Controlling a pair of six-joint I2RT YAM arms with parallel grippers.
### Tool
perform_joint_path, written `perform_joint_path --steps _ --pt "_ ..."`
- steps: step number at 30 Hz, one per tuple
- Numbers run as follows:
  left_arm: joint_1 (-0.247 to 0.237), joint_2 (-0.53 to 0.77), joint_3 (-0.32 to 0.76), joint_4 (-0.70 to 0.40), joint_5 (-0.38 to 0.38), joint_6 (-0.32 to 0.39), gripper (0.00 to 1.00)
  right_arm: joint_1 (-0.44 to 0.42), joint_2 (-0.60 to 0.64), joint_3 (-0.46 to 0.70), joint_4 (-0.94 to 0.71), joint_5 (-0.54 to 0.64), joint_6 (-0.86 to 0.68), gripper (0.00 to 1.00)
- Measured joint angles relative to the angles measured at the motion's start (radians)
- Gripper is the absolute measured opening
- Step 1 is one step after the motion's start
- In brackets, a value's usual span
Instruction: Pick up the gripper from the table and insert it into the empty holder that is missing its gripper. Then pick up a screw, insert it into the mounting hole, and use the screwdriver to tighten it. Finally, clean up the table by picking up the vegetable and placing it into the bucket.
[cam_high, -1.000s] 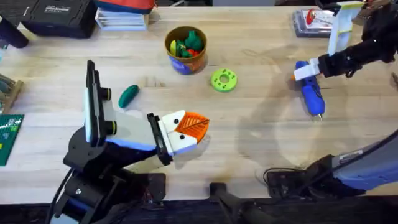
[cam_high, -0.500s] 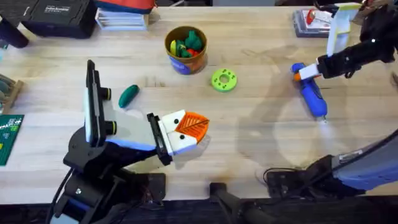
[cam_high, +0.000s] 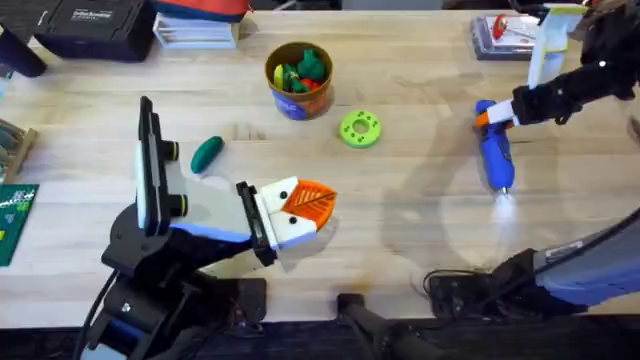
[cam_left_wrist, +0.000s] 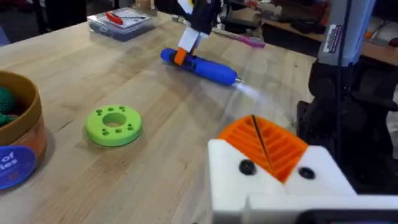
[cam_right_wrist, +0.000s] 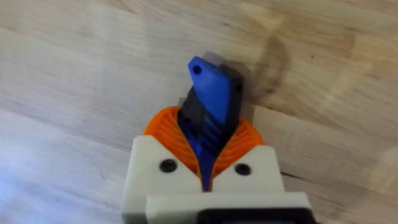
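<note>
Screwdriver (cam_high: 496, 151) clamped between the right gripper's (cam_high: 490, 118) jaws.

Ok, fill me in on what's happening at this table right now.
The right tool is shut on the rear end of the blue screwdriver, whose lit tip points toward the near edge of the table. The left tool rests low near the front of the table, its orange pads together with nothing between them. The dark green vegetable lies on the table, not yet in the bucket, which holds other toy produce. A lime-green disc sits beside the bucket.
</note>
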Motion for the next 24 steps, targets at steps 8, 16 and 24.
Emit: perform_joint_path --steps 8,16,24 --pt "0.0 0.0 0.0 0.0 0.0 0.0 0.005 0.0 -0.215 0.009 -0.002 0.003 0.058 0.027" --pt "0.0 0.0 0.0 0.0 0.0 0.0 0.005 0.001 -0.552 0.016 -0.001 -0.05 0.137 0.027" --pt "0.0 0.0 0.0 0.0 0.0 0.0 0.005 0.109 -0.84 -0.088 0.11 -0.12 0.248 0.027"
